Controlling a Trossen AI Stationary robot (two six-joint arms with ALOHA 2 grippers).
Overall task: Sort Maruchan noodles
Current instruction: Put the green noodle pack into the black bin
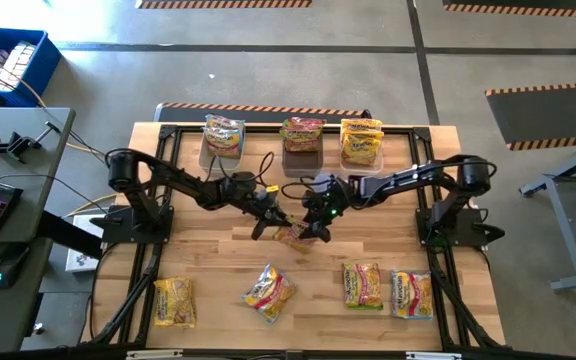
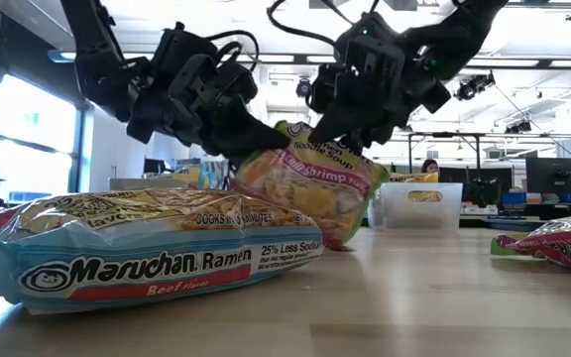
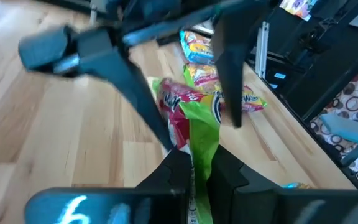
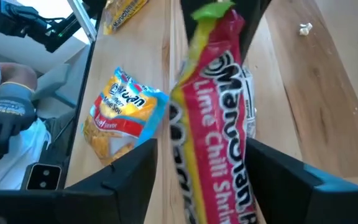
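One of the Maruchan noodles, a lime chili shrimp packet (image 1: 293,236) in red, yellow and green, hangs tilted over the table's middle with its lower corner near the wood (image 2: 310,188). My left gripper (image 1: 271,218) is shut on the packet's green edge (image 3: 194,134), as the left wrist view shows. From the other side, my right gripper (image 1: 316,226) stands open, its fingers straddling the packet (image 4: 219,124) without pinching it. Other packets lie along the front: one at the left (image 1: 174,300), one centre (image 1: 269,292), two at the right (image 1: 363,285).
Three tubs at the back edge hold packets: left (image 1: 224,137), a dark middle one (image 1: 301,162), right (image 1: 361,140). In the low view a beef packet (image 2: 147,253) lies close in the foreground. A person's gloved hand (image 4: 5,115) shows beyond the table.
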